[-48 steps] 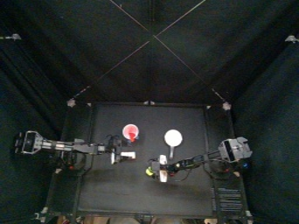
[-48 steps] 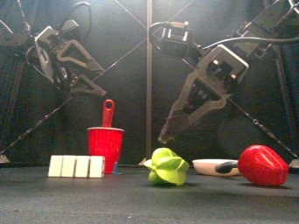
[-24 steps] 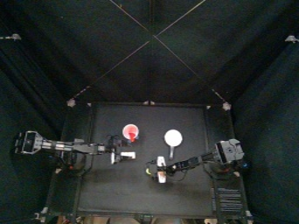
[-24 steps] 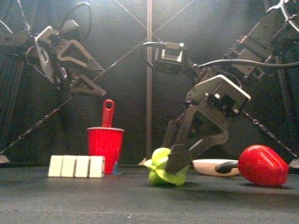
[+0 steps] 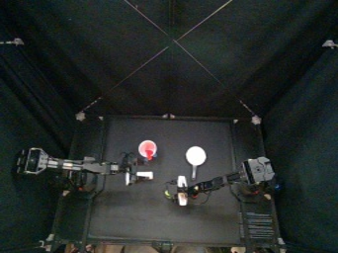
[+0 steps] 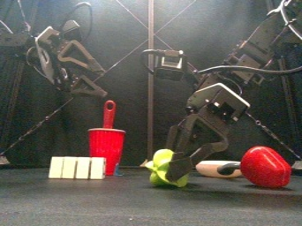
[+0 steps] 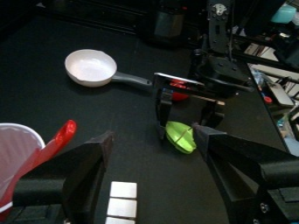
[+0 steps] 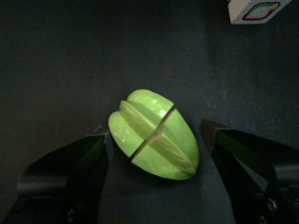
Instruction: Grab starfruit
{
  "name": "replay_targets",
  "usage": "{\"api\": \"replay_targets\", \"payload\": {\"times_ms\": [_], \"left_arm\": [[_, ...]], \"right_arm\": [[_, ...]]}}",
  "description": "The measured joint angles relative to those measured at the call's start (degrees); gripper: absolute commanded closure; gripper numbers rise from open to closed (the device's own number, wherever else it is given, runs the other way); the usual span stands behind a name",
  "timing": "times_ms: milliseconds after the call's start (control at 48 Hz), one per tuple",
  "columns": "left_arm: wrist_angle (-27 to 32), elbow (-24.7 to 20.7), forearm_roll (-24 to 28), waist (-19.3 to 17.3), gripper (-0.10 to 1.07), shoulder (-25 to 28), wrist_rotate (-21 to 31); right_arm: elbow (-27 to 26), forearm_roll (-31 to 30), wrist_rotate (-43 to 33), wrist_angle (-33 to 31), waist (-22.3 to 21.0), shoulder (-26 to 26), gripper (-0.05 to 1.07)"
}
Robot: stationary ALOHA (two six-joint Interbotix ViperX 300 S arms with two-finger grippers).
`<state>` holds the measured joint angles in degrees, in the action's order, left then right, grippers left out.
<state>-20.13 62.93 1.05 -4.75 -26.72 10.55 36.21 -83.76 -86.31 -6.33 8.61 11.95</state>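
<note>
- Black table [image 5: 132,212], matte, curtained pen.
- One starfruit [image 8: 159,134]: glossy yellow-green, ridged, lying on table between spread jaws of right gripper [image 8: 152,162].
- One left gripper [image 7: 152,153], jaws spread, empty.
- One red plastic cup [image 6: 106,148], ribbed.
- One white pan [image 7: 96,68].

One starfruit [image 6: 167,168]; one red cup [image 6: 106,146]; one white pan [image 7: 91,66]; one red pepper [image 6: 267,168]; four white blocks [image 6: 78,168].

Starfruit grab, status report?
Right gripper open, jaws either side of starfruit, not closed. Left gripper open, resting apart. Nothing in the way.
</note>
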Motion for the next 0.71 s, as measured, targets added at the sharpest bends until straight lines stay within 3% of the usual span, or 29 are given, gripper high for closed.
{"api": "replay_targets", "payload": {"times_ms": [167, 583, 708], "left_arm": [[0.0, 0.0, 0.4, -0.3, -0.06, -0.1, -0.1], [0.0, 0.4, 0.4, -0.4, -0.06, -0.6, -0.1], [0.0, 1.0, 0.4, -0.4, -0.06, -1.1, -0.1]], "right_arm": [[0.0, 0.4, 0.0, 0.0, 0.0, 0.0, 0.06], [-0.1, 0.7, 0.0, -0.2, 0.0, -0.4, 0.34], [-0.2, 0.8, 0.0, -1.0, 0.1, -2.0, 0.37]]}}
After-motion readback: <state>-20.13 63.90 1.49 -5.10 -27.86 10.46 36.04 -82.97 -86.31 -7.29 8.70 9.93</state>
